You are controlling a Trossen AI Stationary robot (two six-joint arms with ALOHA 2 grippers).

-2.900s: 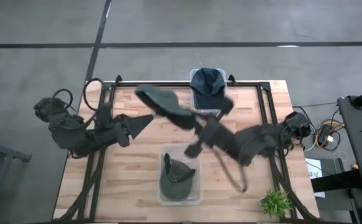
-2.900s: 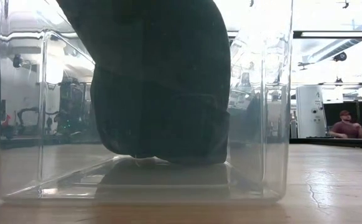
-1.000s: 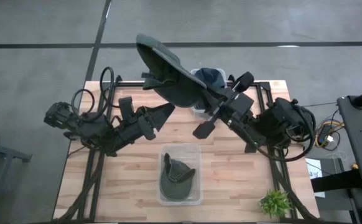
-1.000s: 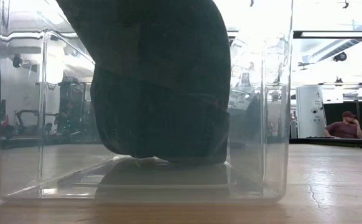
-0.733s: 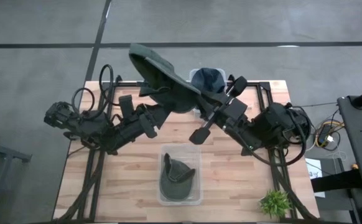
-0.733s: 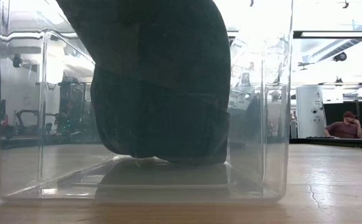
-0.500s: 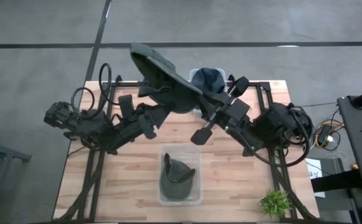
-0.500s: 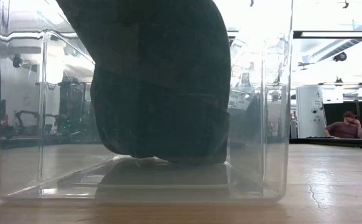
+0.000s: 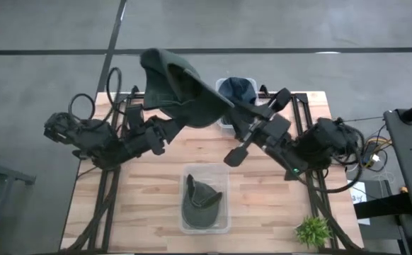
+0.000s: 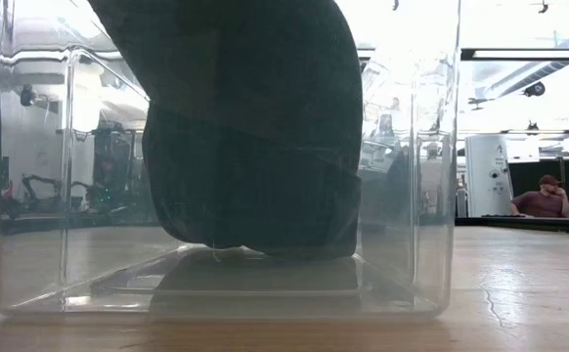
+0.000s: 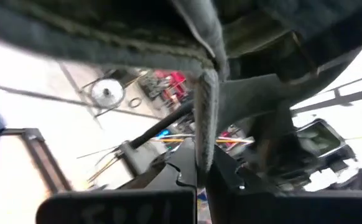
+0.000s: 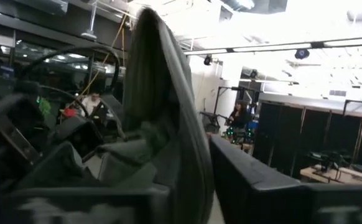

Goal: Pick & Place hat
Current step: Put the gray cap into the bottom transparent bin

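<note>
A grey-green hat (image 9: 181, 88) is held up above the table's far half between both grippers. My left gripper (image 9: 168, 125) meets it from the left and is shut on its edge (image 11: 203, 124). My right gripper (image 9: 244, 119) meets it from the right and is opening on its other side (image 12: 168, 124). A second dark green hat (image 9: 202, 200) lies in a clear bin (image 9: 224, 219) near the table's near edge, and it fills the low view (image 10: 255, 147). A blue hat (image 9: 236, 92) sits in another clear bin at the far edge. My left gripper pinches the hat's stitched rim edge (image 11: 204, 149) between its two fingers, coming slanting up from the table's left. The edge runs along between the fingers. The hat is lifted clear and spreads above the gripper. My right gripper is opening on the opposite edge of the hat (image 12: 190, 162) between its two fingers, slanting up from the table's right. The cloth stands on edge between the fingers. The hat is clear of the table.
The near clear bin (image 10: 30, 196) stands right in front of the low camera. A small green plant (image 9: 312, 230) stands at the near right corner. A black frame (image 9: 301, 113) borders the table. People (image 10: 544, 196) sit in the room behind.
The raised hat has shifted toward the table's left, with its crown swung further out left. My left arm has drawn back toward the left edge, its gripper staying at the hat. My right gripper has moved slightly right and nearer. The hat in the near bin has not moved.
</note>
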